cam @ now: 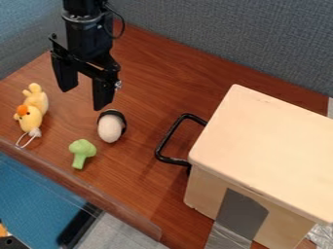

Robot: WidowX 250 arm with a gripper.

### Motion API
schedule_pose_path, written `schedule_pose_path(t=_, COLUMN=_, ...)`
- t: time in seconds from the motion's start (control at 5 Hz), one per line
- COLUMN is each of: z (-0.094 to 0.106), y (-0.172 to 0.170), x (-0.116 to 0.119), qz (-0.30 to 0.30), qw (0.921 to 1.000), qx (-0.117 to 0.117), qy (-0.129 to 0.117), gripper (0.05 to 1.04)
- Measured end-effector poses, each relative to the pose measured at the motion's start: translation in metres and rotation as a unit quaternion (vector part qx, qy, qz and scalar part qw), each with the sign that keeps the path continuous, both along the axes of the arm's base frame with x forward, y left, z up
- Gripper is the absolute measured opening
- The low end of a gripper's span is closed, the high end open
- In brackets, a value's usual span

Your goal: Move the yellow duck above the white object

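On the wooden table [169, 73], the yellow duck [31, 113] lies apart from the white object [110, 129], the empty pincer [83, 98] spread wide.

Camera view, looking in from above the near side | slanting down across the brown tabletop [153, 63] | facing the grey partition [221, 39] on the far side | and it's close in, the pale box [267, 141] running out of view right
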State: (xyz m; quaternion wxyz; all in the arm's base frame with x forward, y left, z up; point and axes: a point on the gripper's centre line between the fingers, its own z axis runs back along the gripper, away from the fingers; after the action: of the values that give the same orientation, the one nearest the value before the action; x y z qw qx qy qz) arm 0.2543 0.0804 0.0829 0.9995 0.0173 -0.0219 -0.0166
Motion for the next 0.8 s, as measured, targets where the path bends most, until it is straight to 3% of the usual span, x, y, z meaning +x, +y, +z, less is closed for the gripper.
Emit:
schedule_pose_path(t=0.2, z=-0.006, y=0.0, x=-0.002, qz=0.001, qw=0.9999, qx=-0.004, qy=0.012, gripper=1.001)
schedule_pose_path(t=0.4, z=-0.013, y=0.035, x=-0.01, qz=0.049, qw=0.9987, qx=0.001, qy=0.016, gripper=1.001)
schedule_pose_path(t=0.8, z=-0.028, y=0.104, x=-0.024, qz=0.132, qw=0.9903, qx=0.042, qy=0.014, gripper=1.001)
